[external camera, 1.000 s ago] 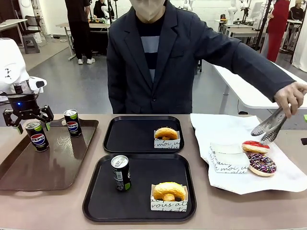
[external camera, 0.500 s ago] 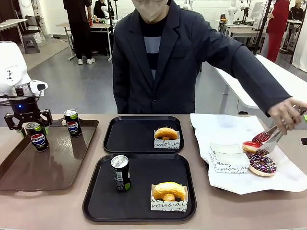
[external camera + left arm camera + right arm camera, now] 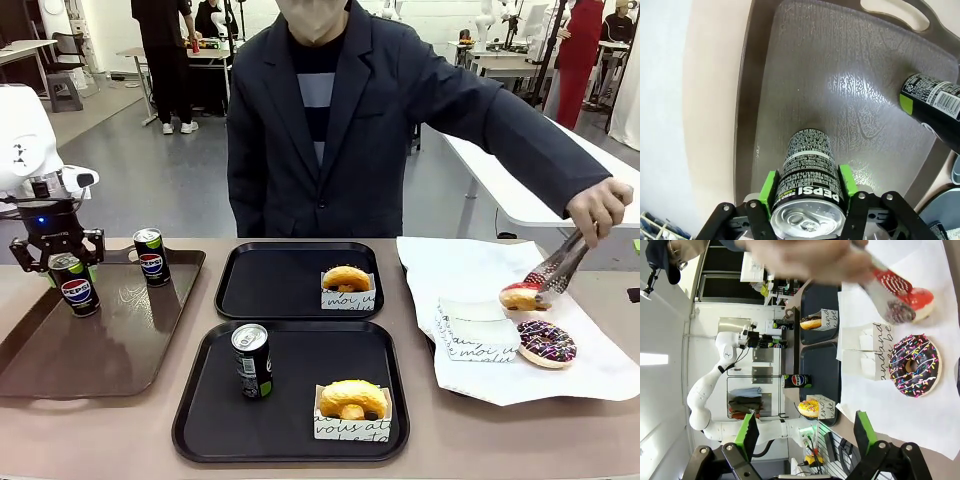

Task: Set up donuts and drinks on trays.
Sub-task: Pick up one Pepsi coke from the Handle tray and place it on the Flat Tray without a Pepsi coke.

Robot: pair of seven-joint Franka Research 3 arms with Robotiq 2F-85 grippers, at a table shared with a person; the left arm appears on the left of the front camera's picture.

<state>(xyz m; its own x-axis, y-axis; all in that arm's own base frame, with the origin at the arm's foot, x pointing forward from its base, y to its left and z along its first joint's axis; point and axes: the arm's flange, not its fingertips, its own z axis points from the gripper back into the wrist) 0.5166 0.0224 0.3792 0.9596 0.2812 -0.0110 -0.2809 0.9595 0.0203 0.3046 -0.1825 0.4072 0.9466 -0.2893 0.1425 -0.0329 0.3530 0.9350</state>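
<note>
My left gripper [image 3: 56, 262] is shut on a black Pepsi can [image 3: 75, 284] over the long brown tray [image 3: 120, 350]; its green pads [image 3: 770, 186] press both sides of the can [image 3: 809, 165]. A second can [image 3: 151, 256] stands behind it. The near black tray [image 3: 290, 440] holds a can [image 3: 252, 360] and a glazed donut [image 3: 351, 400] in a paper sleeve. The far black tray [image 3: 270, 290] holds another sleeved glazed donut [image 3: 347, 278]. The person's tongs [image 3: 552, 268] hold a red-iced donut [image 3: 524, 296]. My right gripper [image 3: 806, 432] is open, with nothing between its fingers.
On the white paper [image 3: 470, 265] at the right lie a chocolate sprinkled donut [image 3: 546, 343] and an empty paper sleeve [image 3: 475, 325]. The person stands at the far side, one arm reaching over the paper. Bare table lies along the front edge.
My left gripper has closed on the can and shifted it slightly left. The person's tongs dipped to the red-iced donut, gripped it and lifted it off the paper.
</note>
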